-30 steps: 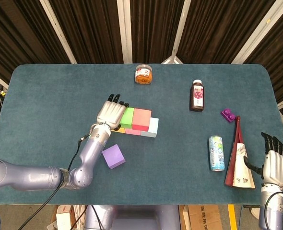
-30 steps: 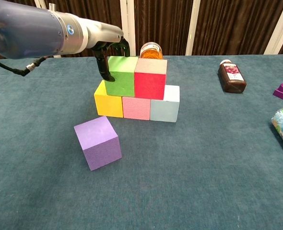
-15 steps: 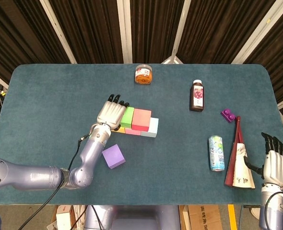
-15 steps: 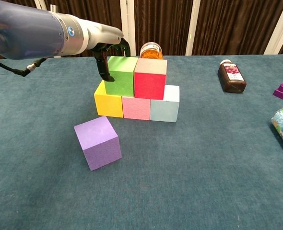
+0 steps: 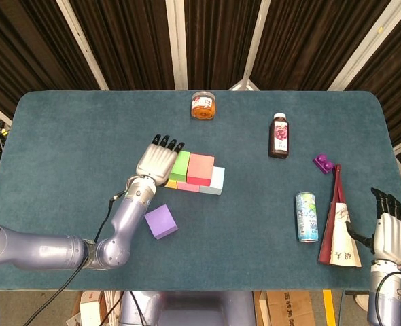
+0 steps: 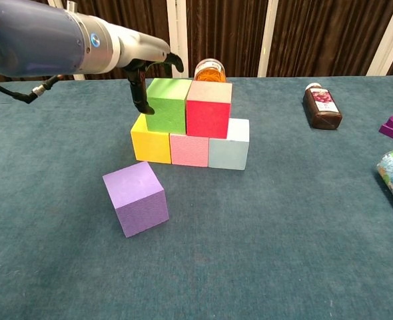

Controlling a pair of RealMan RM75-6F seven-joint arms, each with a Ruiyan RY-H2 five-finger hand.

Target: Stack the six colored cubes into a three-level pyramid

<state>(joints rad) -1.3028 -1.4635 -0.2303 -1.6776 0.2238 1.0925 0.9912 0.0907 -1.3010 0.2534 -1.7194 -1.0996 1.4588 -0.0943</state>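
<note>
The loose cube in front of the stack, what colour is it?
Purple. The loose cube shows best in the chest view, lying apart from the stack.

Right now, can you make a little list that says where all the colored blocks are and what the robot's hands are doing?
bottom row: yellow cube, pink cube, pale blue cube
second row: green cube, red cube
top: not yet placed
loose: purple cube, on the table in front
left hand: beside the green cube, fingers at its left side
right hand: holds nothing
</note>
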